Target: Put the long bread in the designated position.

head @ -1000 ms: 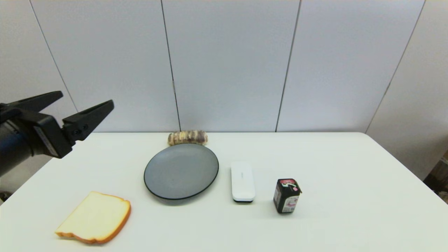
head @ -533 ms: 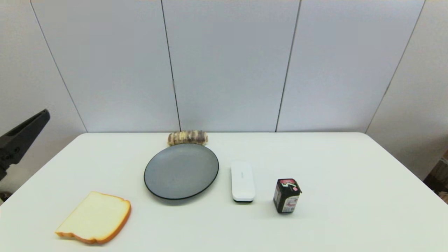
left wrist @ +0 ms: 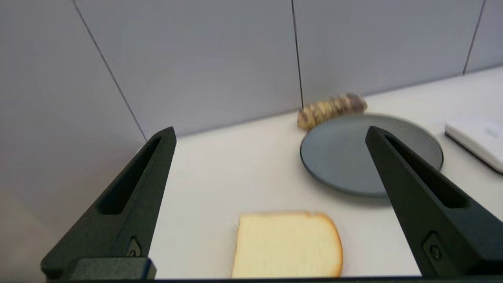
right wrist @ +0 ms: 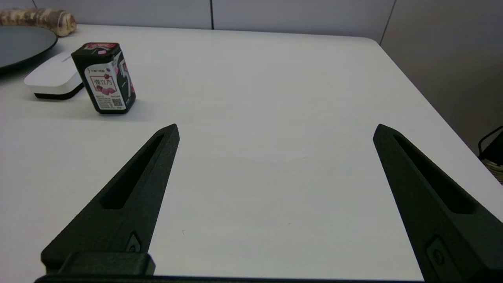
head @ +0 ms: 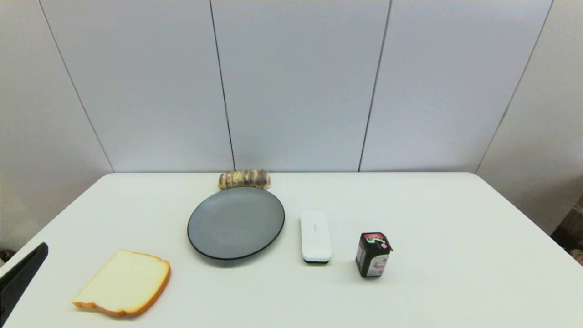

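Note:
The long bread (head: 244,179), a ridged brown-and-tan loaf, lies crosswise on the white tabletop at the far edge, just behind the grey plate (head: 236,223). It also shows in the left wrist view as the long bread (left wrist: 332,110) and in the right wrist view as the long bread (right wrist: 39,19). Nothing marks a designated position on the table. My left gripper (left wrist: 271,133) is open and empty, raised above the table's near left, far from the loaf. Only one of its fingers (head: 23,273) shows in the head view. My right gripper (right wrist: 275,127) is open and empty over the table's right part.
A pale toast slice (head: 123,282) lies at the front left. Right of the plate lie a white remote (head: 315,235) and an upright black carton (head: 373,254). Grey wall panels stand directly behind the table's far edge.
My left gripper has dropped from a higher spot at the left to the lower left corner, mostly out of the head view. The long bread and other things have not moved.

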`<state>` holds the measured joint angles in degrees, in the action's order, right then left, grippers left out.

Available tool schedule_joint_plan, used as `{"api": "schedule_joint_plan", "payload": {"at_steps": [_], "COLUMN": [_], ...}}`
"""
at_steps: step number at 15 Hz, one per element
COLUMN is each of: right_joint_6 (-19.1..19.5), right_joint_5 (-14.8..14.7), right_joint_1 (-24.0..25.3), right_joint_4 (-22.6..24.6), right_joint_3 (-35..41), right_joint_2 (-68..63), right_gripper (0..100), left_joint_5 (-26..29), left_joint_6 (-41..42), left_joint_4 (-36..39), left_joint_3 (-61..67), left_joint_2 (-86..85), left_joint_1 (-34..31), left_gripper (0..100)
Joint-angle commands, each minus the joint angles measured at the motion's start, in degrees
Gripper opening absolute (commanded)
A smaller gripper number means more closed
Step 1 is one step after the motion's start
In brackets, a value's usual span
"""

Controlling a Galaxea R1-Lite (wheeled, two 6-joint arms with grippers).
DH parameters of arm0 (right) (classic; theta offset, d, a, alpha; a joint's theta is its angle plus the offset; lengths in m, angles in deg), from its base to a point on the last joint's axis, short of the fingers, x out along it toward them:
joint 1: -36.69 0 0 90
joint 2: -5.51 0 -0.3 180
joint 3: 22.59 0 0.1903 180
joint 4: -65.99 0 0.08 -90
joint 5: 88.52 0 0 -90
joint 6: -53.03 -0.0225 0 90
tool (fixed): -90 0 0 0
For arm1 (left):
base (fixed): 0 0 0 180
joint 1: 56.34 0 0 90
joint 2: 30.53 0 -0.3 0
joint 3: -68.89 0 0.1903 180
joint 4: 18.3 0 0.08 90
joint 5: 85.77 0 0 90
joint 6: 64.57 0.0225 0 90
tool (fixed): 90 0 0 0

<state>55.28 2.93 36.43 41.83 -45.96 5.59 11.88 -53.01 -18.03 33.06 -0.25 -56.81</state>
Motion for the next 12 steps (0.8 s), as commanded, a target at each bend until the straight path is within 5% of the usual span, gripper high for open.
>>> {"api": "schedule_joint_plan", "payload": {"at_steps": [1, 12], "right_joint_6": [0.0, 0.0], "right_joint_5": [0.0, 0.0], "right_joint_1": [0.0, 0.0], "right_joint_4": [0.0, 0.0], "right_joint_3": [0.0, 0.0], "right_joint_2": [-0.1, -0.1], "right_gripper": [100, 100], "left_joint_5": [0.0, 0.1], "left_joint_6": [-0.4, -0.5], "left_joint_4": [-4.3, -10.9], "left_joint_3": [4.8, 12.5], "left_joint_2": [-8.8, -16.5], "left_joint_1": [-1.1, -2.3], "left_gripper": [100, 100]}}
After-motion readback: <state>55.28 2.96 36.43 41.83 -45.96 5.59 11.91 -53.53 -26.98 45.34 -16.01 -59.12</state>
